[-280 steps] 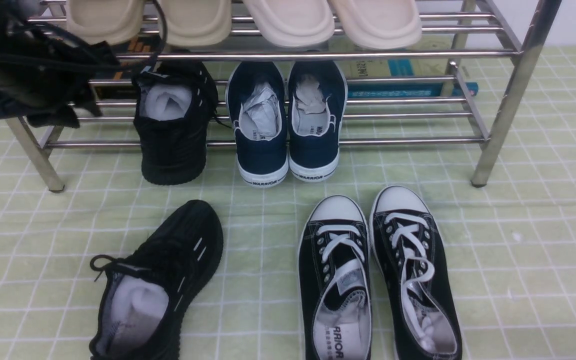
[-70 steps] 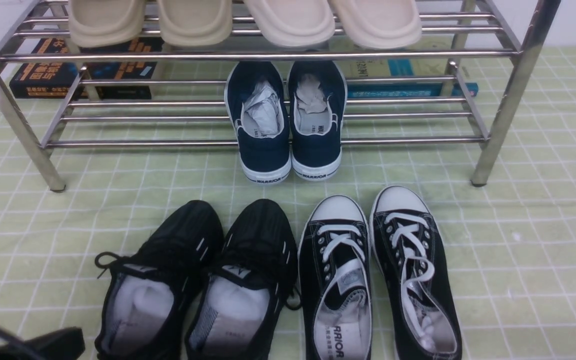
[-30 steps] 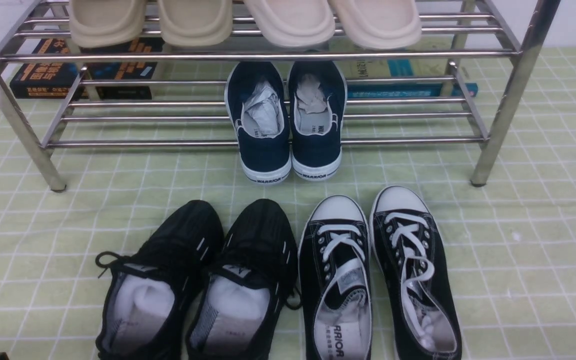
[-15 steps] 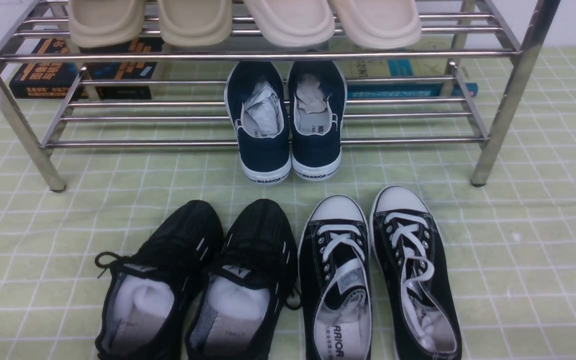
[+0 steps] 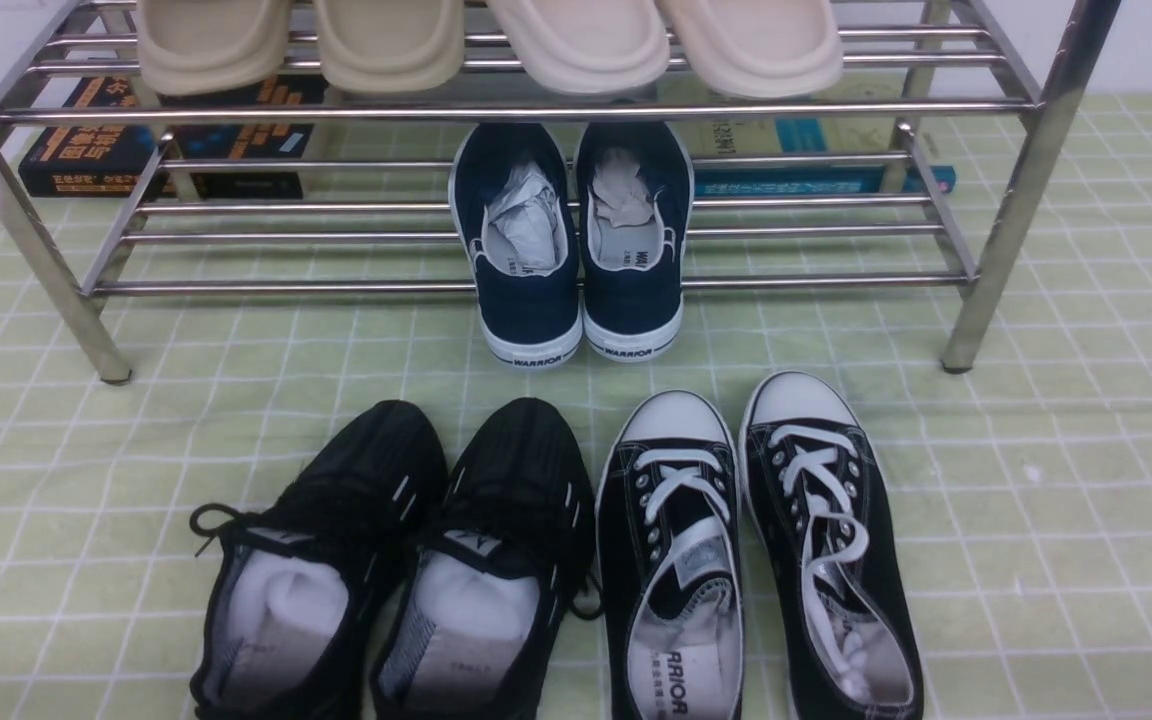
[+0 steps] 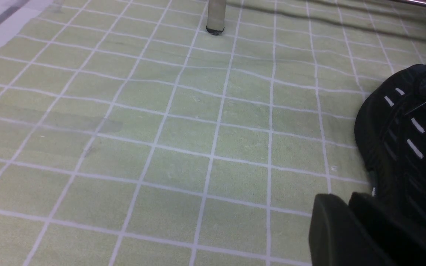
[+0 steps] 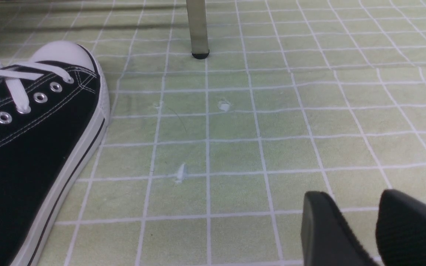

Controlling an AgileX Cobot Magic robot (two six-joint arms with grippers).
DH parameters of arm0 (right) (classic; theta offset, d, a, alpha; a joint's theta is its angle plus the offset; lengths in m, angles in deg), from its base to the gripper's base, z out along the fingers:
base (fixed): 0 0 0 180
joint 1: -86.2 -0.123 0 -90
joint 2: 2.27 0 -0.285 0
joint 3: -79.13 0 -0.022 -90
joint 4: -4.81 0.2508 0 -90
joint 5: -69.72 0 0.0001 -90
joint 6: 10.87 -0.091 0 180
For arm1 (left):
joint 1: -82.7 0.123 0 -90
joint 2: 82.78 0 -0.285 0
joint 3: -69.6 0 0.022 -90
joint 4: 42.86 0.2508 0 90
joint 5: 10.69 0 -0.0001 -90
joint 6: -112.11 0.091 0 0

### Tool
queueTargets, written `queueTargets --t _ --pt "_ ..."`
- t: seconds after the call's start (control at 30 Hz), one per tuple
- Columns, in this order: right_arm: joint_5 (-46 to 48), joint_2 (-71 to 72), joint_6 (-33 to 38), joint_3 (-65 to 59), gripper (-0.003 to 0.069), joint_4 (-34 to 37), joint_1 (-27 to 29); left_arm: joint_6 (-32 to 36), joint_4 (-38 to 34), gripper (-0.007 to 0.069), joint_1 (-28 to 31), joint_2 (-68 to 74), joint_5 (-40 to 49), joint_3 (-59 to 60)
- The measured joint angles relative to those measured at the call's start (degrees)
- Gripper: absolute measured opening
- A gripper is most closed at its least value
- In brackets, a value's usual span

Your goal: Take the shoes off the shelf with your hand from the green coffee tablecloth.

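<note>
Across the whole table lies the green coffee tablecloth (image 5: 1056, 480), pale green with a white grid and slightly wrinkled. At its far side stands the shelf (image 5: 1026, 180), a shiny steel rack whose upper tier carries four beige slippers (image 5: 486, 40) and whose lower tier holds a navy white-soled pair (image 5: 576, 240), heels toward the camera; books (image 5: 136, 150) lie behind its left end. On the cloth in front of the rack, off the shelf, the shoes (image 5: 386, 570), all black with white dash marks and white stuffing, sit side by side and touching, toes pointing at the rack. Just beside them on the right sits a black canvas pair with white toe caps (image 5: 756, 560). Near the black pair's outer side, the left pincer (image 6: 346, 221) hangs low over the cloth, its jaws almost together and holding nothing. By the canvas pair, the right pincer (image 7: 357, 225) also hangs low, with a narrow gap between its fingers and nothing in it.
</note>
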Motion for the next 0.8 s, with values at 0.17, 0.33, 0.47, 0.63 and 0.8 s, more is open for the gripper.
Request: queueTargets --t 0.17,0.33,0.47,0.63,0.8 --pt "0.0 0.0 0.0 0.0 0.0239 0.0 0.0 0.0 0.0 0.0093 0.0 0.0 0.0 0.0" --pt "0.0 0.0 0.0 0.0 0.0239 0.0 0.0 0.0 0.0 0.0101 0.0 0.0 0.0 0.0" --pt "0.0 0.0 0.0 0.0 0.0239 0.0 0.0 0.0 0.0 0.0106 0.0 0.0 0.0 0.0" --pt "0.0 0.0 0.0 0.0 0.0239 0.0 0.0 0.0 0.0 0.0106 0.0 0.0 0.0 0.0" --pt "0.0 0.0 0.0 0.0 0.0239 0.0 0.0 0.0 0.0 0.0106 0.0 0.0 0.0 0.0"
